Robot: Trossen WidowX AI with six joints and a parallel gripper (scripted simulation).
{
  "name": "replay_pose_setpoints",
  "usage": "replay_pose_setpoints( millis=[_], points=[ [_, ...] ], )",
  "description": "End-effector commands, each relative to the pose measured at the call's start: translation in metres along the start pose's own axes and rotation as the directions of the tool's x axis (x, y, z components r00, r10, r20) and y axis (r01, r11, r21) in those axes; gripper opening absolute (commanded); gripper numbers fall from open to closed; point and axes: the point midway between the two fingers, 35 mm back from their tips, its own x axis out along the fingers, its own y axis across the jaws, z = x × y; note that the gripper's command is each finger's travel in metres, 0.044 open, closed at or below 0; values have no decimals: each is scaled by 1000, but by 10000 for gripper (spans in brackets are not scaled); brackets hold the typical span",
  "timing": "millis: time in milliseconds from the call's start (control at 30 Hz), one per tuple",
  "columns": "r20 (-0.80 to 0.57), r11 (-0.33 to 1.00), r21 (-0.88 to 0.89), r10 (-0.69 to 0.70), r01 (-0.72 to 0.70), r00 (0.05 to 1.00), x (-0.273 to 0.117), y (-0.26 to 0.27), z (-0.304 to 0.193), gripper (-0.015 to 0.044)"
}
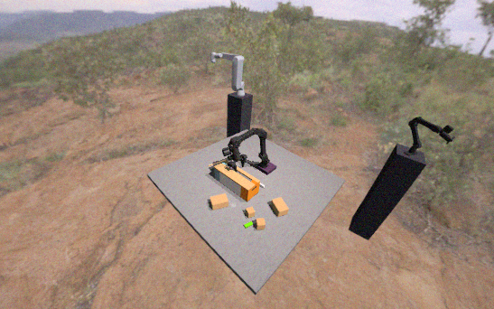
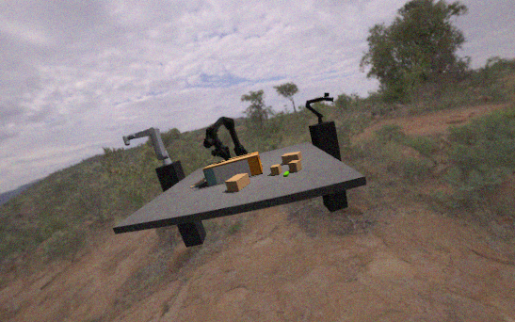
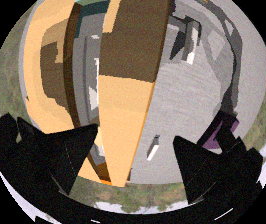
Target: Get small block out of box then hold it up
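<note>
Over the roof of the long orange box with a clear front (image 1: 245,184) (image 2: 255,165) (image 3: 126,100), our black parallel-jaw gripper (image 1: 231,167) (image 2: 222,157) (image 3: 137,135) stands wide open, holding nothing. The black six-joint arm (image 1: 263,145) (image 2: 227,123) rises from the far side of the box and bends down towards its far left part, a pose we read as lining up on the slot in the roof. The wide spread may need narrowing if the fingers are to go inside.

We cannot make out the small block; by the task it belongs on the shelf within, and we cannot tell which way it points or how its long axis lies. The box's own long axis runs from far left to near right in the top view, so the block's way out should lie along that line. Which end is the exit we cannot say, and a wrong push could lose it.

On the grey table (image 1: 288,239) (image 2: 183,207) (image 3: 184,100), a large tan block (image 1: 219,201) (image 2: 237,182) sits just nearer than the box, apart from it, perhaps as an obstacle.
</note>
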Motion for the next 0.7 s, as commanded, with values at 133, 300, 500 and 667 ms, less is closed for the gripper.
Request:
replay_pose_setpoints(
  millis=[133,300,500,667],
  points=[
    [-6,1000,-3,-3,3,1000,12,-1,4,400],
    [-6,1000,-3,-3,3,1000,20,-1,7,400],
    [-6,1000,-3,-3,3,1000,29,-2,11,400],
    [-1,1000,0,0,0,1000,26,0,10,400]
  ],
)
